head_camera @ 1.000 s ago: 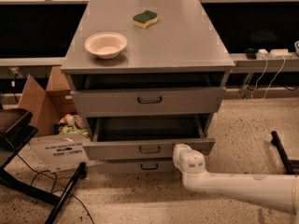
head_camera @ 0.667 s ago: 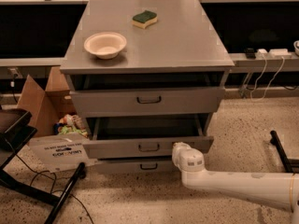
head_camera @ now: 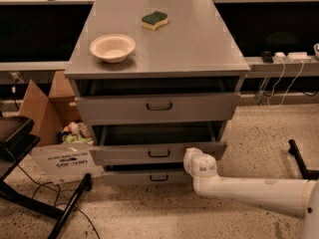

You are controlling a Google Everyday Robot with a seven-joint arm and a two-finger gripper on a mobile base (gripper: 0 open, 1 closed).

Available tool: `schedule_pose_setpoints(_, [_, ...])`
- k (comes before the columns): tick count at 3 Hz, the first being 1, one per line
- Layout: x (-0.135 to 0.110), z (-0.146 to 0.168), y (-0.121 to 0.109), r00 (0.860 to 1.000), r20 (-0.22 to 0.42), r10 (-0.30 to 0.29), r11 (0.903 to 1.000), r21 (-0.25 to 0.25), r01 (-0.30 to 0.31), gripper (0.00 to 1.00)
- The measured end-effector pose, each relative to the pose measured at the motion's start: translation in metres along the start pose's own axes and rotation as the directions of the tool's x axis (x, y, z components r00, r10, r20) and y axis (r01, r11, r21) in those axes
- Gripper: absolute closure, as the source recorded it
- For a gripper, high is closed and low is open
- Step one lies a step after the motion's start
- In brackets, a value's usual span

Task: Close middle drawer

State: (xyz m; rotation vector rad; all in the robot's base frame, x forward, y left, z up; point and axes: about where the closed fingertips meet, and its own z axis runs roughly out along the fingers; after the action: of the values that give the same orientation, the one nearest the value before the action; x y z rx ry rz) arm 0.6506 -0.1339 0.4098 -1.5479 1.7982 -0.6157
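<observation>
Claw [head_camera: 193,159], capping a smooth white tubular arm, sits against the right end of the middle drawer [head_camera: 149,154] (clenched or released, I cannot tell). That grey metal drawer stands partly pulled out. The matte grey tabletop [head_camera: 199,44] carries a round cream bowl [head_camera: 112,47] and a green-topped sponge [head_camera: 154,20].
</observation>
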Motion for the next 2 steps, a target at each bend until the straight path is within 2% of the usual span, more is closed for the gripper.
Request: schedule_pose_setpoints(2, [-0.001,0.017,-0.011,1.000,-0.004,-0.001,1.0000,0.004,0.001,1.00])
